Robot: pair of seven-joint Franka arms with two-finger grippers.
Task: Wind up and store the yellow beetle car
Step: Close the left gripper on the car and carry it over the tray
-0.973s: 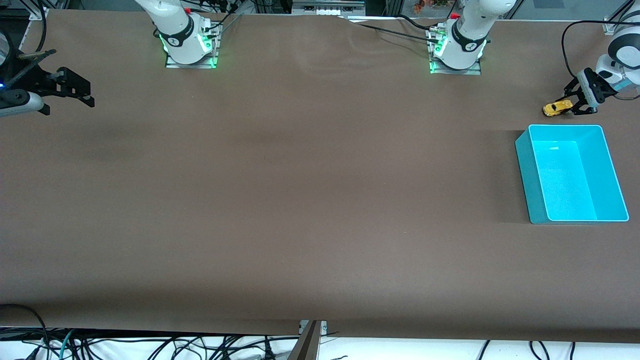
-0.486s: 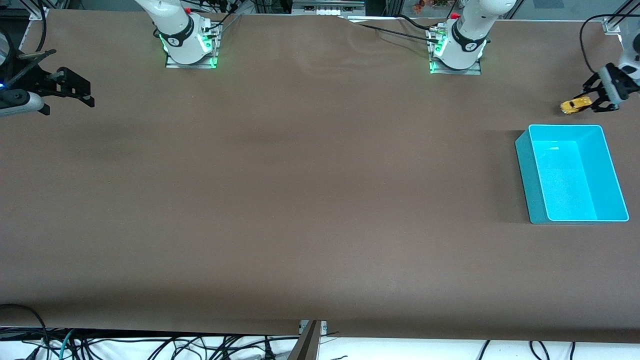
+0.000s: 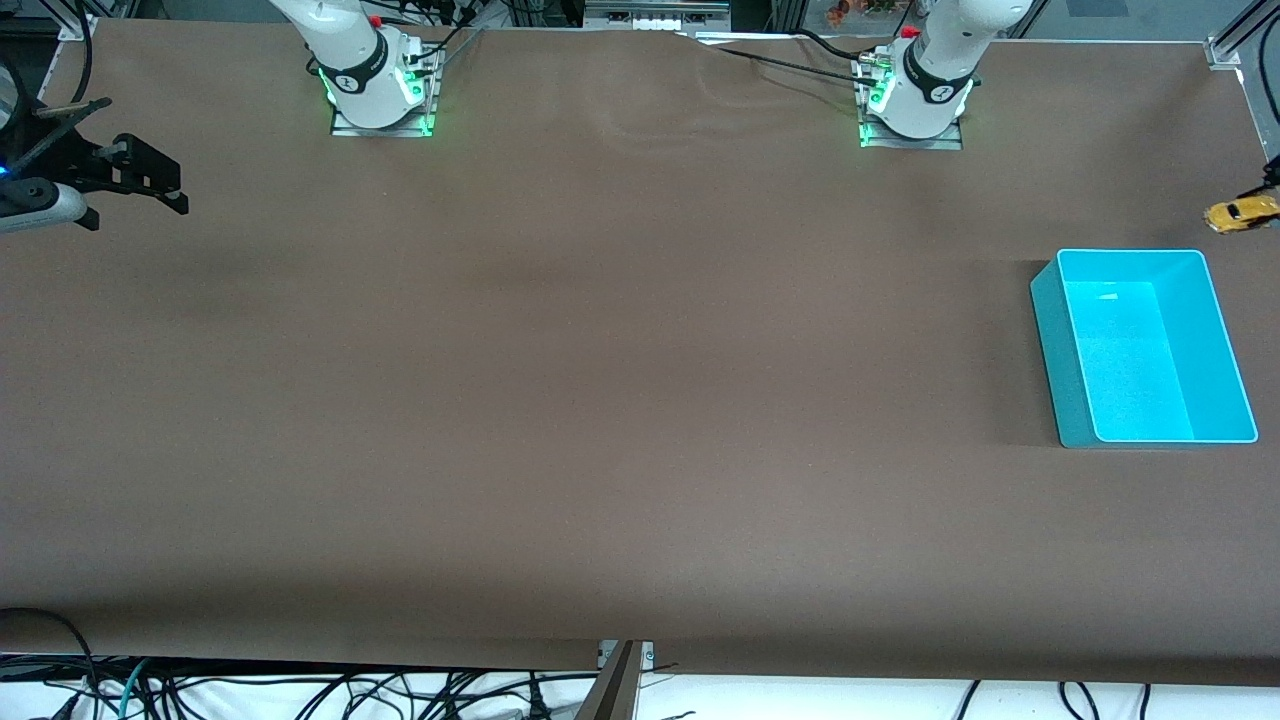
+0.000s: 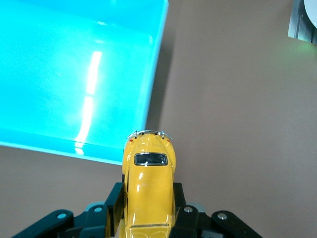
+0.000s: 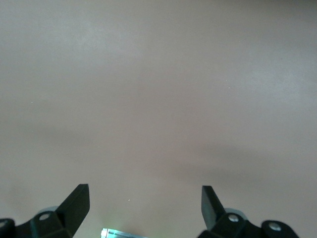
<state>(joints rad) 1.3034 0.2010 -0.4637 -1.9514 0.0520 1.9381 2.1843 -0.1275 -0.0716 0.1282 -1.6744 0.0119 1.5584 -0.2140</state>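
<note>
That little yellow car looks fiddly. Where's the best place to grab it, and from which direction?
Across its flat sides, coming down from above, as the left gripper does now: one finger on each flank of the yellow car. The roof is rounded and would slip; the sides are flatter and parallel. The wheels stay free. The cyan bin lies close by. The right gripper waits open.

The left gripper point(image 4: 148, 218), its fingers clamped on the sides of the yellow beetle car point(image 3: 1240, 213), carries the car steadily toward the left arm's end of the table. A second ago the car was held just beside the cyan bin; now it rides at the table's edge, and the gripper body has almost left the front view.
</note>
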